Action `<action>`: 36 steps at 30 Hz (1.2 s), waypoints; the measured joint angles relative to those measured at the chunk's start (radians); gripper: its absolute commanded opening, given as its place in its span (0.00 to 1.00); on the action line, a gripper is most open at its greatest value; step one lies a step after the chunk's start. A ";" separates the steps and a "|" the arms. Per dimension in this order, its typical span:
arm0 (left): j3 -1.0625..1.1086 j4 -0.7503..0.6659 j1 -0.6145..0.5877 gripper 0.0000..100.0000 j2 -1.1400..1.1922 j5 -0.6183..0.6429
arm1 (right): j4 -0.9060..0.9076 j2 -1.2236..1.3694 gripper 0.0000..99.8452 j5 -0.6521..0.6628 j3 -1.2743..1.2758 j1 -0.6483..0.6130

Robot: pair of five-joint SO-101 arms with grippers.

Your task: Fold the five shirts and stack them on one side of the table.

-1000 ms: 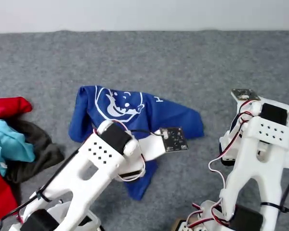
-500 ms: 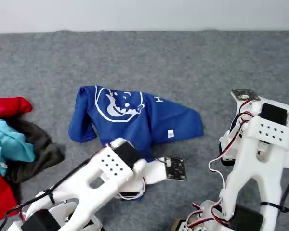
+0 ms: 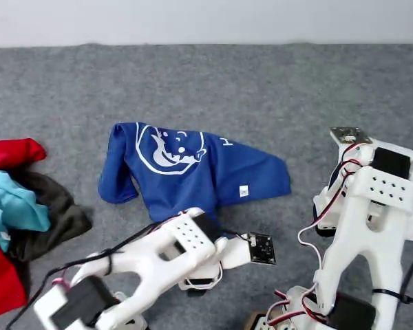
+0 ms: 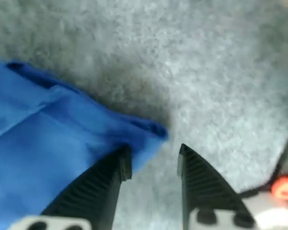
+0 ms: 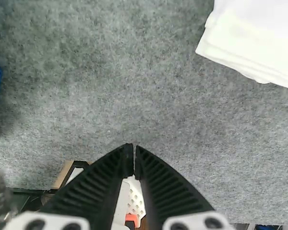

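A blue shirt [image 3: 193, 168] with a white round print lies crumpled in the middle of the grey table. My left arm [image 3: 182, 240] stretches over its near hem. In the left wrist view my left gripper [image 4: 153, 155] stands open just above the table, and a corner of the blue shirt [image 4: 62, 139] lies against one finger [image 4: 113, 175]. The gap between the fingers holds mostly bare carpet. My right arm [image 3: 368, 206] stands at the table's right side. My right gripper [image 5: 133, 149] is shut and empty over bare carpet.
A heap of unfolded shirts lies at the left edge: red [image 3: 7, 155], teal [image 3: 10, 206] and dark olive [image 3: 51, 213]. A folded white cloth [image 5: 259, 43] lies beyond the right gripper. Open carpet [image 3: 261, 89] stretches across the far half.
My left arm has drawn back toward the near edge and dropped lower, uncovering more of the blue shirt's middle. The right arm has kept still.
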 measured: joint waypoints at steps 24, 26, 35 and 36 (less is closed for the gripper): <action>-0.075 0.044 -0.083 0.01 -0.092 0.078 | 0.000 0.000 0.02 0.000 0.000 0.000; -0.098 0.083 -0.091 0.01 -0.190 0.078 | 0.000 0.000 0.02 0.000 0.000 0.000; -0.112 0.199 -0.104 0.01 -0.364 0.077 | 0.000 0.000 0.02 0.000 0.000 0.000; -0.118 0.212 -0.114 0.01 -0.364 0.074 | 0.000 0.000 0.02 0.000 0.000 0.000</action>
